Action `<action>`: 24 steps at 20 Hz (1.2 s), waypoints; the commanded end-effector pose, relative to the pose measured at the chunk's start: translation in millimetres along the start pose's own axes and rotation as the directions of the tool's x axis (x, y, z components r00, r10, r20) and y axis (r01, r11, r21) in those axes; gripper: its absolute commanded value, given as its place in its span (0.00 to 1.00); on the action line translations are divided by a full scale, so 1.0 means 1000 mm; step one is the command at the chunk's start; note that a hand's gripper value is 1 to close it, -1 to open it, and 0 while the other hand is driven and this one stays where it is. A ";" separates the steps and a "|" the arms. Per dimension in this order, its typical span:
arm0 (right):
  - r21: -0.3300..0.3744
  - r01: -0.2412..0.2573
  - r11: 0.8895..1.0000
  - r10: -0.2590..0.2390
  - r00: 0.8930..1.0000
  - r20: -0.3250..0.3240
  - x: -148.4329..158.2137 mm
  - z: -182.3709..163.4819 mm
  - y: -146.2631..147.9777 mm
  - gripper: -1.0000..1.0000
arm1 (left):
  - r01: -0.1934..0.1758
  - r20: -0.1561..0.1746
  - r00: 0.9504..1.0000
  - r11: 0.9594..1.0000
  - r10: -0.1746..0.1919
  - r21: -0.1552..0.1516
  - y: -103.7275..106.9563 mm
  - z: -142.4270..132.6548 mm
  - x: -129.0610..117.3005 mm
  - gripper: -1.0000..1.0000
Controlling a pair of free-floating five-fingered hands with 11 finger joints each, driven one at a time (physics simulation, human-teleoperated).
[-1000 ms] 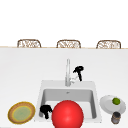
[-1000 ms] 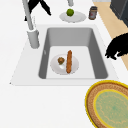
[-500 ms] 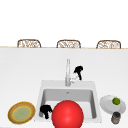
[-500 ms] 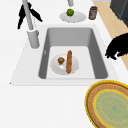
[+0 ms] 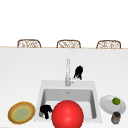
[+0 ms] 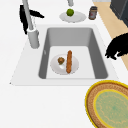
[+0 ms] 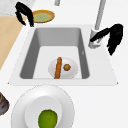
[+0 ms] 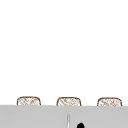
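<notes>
A white desk runs wall to wall in a pale kitchen, three wicker chair backs [image 5: 68,43] lined up behind it. The right hand [image 5: 79,72] hangs just behind the tap [image 5: 67,72], its thumb stretched toward the tap's side lever and the other fingers drooping loose, gripping nothing. The left hand [image 5: 45,111] hovers over the sink's [image 6: 25,72] front left corner, fingers curled downward and empty. In the basin a white plate [image 6: 55,68] carries a sausage [image 6: 69,61] and a small brown ball [image 6: 61,60]. A yellow-rimmed woven plate [image 5: 21,114] sits left of the sink; a white plate with a lime [image 5: 116,101] and a jar [image 5: 116,117] sit right.
</notes>
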 end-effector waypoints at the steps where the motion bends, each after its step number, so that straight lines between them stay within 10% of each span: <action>1: -0.034 -0.043 0.998 0.042 0.999 -0.032 0.002 -0.005 0.025 0.00 | 0.000 0.000 1.000 1.000 0.000 0.000 0.000 0.000 0.000 0.50; 8: -0.084 -0.053 0.995 0.050 0.998 -0.036 0.012 0.006 0.051 0.00 | 0.000 0.000 1.000 1.000 0.000 0.000 0.000 0.000 0.000 0.50; 9: -0.079 -0.058 0.995 0.054 0.997 -0.049 0.017 0.003 0.054 1.00 | 0.000 0.000 1.000 1.000 0.000 0.000 0.000 0.000 0.000 0.50; 11: -0.089 -0.079 0.993 0.074 0.995 -0.060 0.019 0.005 0.050 1.00 | 0.000 0.000 1.000 1.000 0.000 0.000 0.000 0.000 0.000 0.50; 19: -0.381 -0.194 0.904 0.115 0.969 -0.219 0.033 0.023 0.052 1.00 | 0.000 0.000 1.000 1.000 0.000 0.000 0.000 0.000 0.000 0.50; 24: -0.335 -0.231 0.914 0.154 0.958 -0.243 0.050 0.022 0.051 1.00 | 0.000 0.000 1.000 1.000 0.000 0.000 0.000 0.000 0.000 0.50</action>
